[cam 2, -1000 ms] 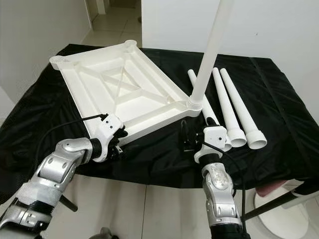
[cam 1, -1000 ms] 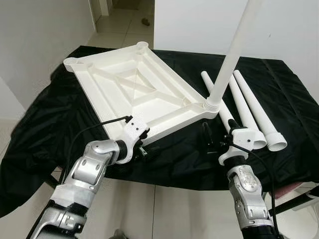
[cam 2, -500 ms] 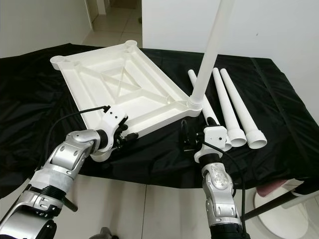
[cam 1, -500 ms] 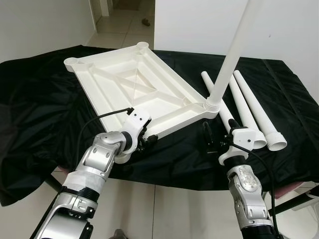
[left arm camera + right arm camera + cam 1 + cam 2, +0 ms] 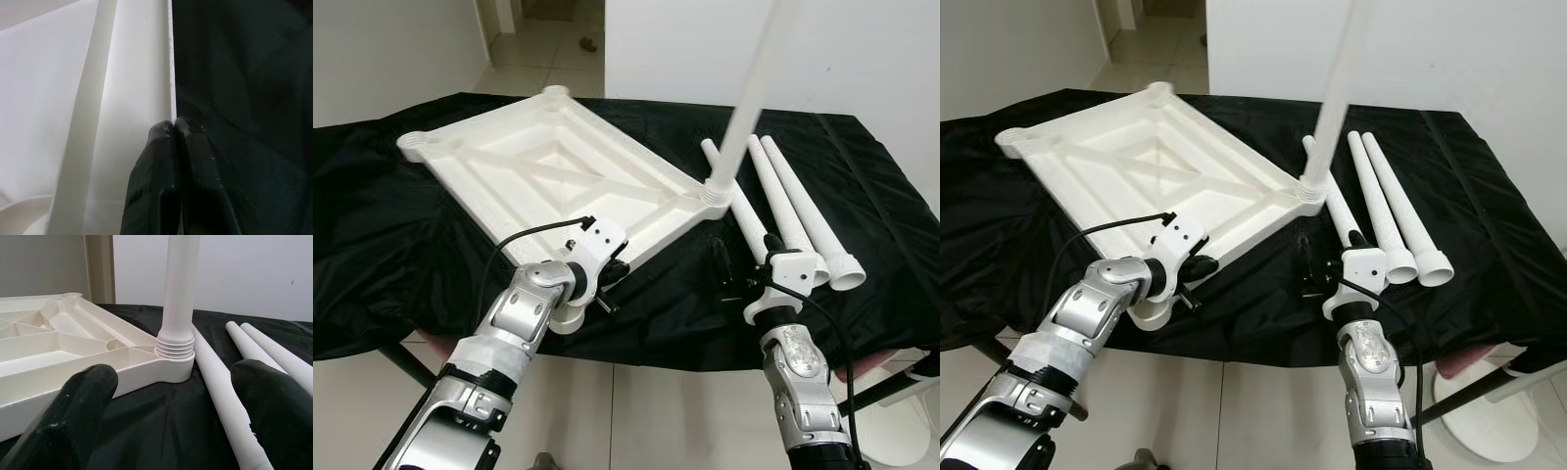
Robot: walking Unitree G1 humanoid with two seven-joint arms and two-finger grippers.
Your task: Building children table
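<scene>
The tabletop lies underside up on the black cloth, upper left of centre in the eye views. One leg stands in its corner socket at centre right. Three loose legs lie on the cloth just right of that corner; three sockets remain open, so by estimate one quarter of the leg fitting is complete. The left gripper pinches the tabletop's near rim, fingers pressed together on it. The right gripper is spread, holding nothing, facing the fitted leg.
</scene>
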